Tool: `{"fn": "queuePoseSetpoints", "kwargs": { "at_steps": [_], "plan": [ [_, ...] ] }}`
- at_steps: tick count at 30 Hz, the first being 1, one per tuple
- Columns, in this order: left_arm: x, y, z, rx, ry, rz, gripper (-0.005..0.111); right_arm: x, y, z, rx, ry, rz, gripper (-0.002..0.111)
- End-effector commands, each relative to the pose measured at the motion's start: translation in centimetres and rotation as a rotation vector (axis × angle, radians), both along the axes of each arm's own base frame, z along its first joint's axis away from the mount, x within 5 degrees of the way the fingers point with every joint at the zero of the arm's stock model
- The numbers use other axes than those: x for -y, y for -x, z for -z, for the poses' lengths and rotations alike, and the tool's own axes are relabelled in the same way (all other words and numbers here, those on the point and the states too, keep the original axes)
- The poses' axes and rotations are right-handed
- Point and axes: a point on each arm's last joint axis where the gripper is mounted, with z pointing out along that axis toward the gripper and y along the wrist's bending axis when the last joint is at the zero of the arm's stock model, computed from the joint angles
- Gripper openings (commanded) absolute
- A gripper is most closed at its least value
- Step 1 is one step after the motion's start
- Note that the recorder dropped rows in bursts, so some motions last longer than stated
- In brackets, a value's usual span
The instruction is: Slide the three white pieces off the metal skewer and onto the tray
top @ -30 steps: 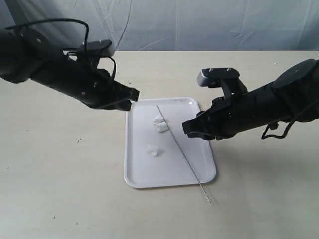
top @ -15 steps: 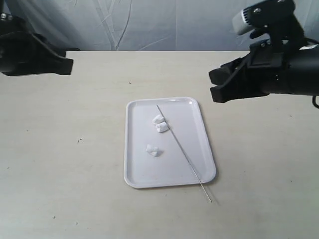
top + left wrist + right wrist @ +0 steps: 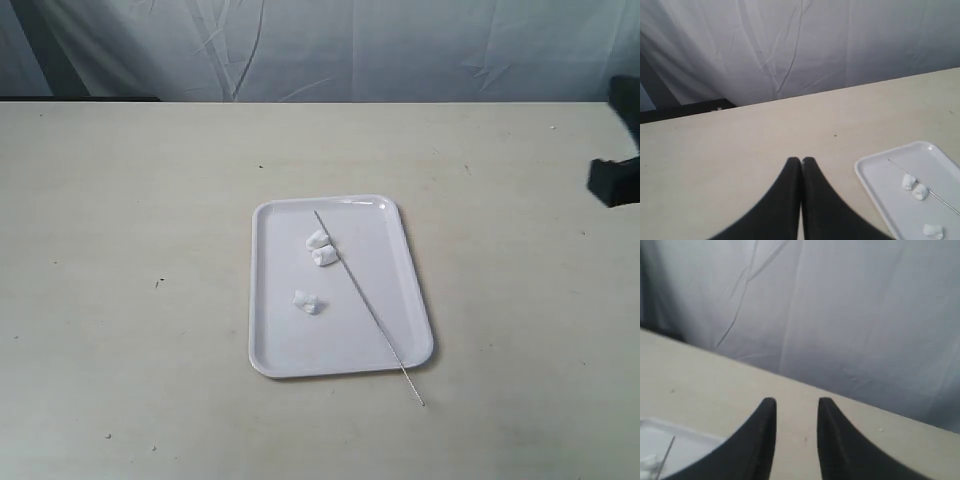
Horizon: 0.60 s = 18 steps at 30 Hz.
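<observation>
The white tray [image 3: 275, 350] lies flat in the middle of the table. On it rest the three white pieces: two touching each other [image 3: 320, 248] beside the rod, and one [image 3: 306, 301] alone nearer the front. The thin metal skewer [image 3: 365, 303] lies bare and diagonal across the tray, its near tip past the front rim onto the table. My left gripper [image 3: 801, 160] is shut with nothing in it, over bare table beside the tray [image 3: 880, 187]. My right gripper [image 3: 797, 402] stands open and empty; only a dark part of that arm [image 3: 615, 178] shows at the right edge.
The tan table [image 3: 130, 250] spreads around the tray, marked with a few small dark specks. A white cloth backdrop [image 3: 400, 50] hangs behind the far edge.
Both arms have pulled back from above the tray, the left out of the exterior view and the right to its right edge. Tray, pieces and skewer have not moved.
</observation>
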Motion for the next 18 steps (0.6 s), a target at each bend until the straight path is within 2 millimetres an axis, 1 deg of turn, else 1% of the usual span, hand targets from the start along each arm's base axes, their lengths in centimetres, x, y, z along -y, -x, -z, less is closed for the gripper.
{"fn": "queuePoseSetpoints", "kwargs": {
  "at_steps": [1,3,5,6,9,11,12,14,16,18],
  "plan": [
    [-1.1,1.9,1.2,-0.030,0.029,-0.049,0.000,2.2,2.2,0.2,0.043,-0.060,0.129,0.017],
    [-1.3,2.5,1.7,-0.031,0.060,-0.053,0.000,2.9,2.9,1.1,0.001,-0.028,0.170,0.010],
    [-1.3,2.9,2.4,-0.041,0.082,-0.052,0.000,3.8,3.5,1.4,-0.050,-0.037,0.248,0.006],
    [-1.3,3.1,2.9,-0.052,0.095,-0.048,0.000,4.4,3.8,1.3,-0.038,-0.001,0.299,0.005],
    [-1.5,3.6,4.3,-0.074,0.097,-0.048,0.000,5.9,4.8,0.9,-0.004,0.014,0.421,0.004],
    [-1.7,3.9,5.1,-0.074,0.079,-0.052,0.000,6.7,5.6,0.5,0.024,0.056,0.470,0.003],
    [-1.9,4.2,5.7,-0.060,0.058,-0.055,0.000,7.5,6.3,0.3,0.045,0.105,0.519,-0.001],
    [-2.2,4.6,6.4,-0.013,0.036,-0.050,0.000,8.9,7.6,0.2,0.056,0.112,0.644,-0.001],
    [-2.3,4.9,6.5,0.021,0.047,-0.041,0.000,9.6,8.5,0.1,0.071,0.089,0.703,-0.001],
    [-2.3,5.0,6.5,0.022,0.054,-0.040,0.000,9.7,8.8,0.0,0.088,0.063,0.701,-0.001]
  ]
}}
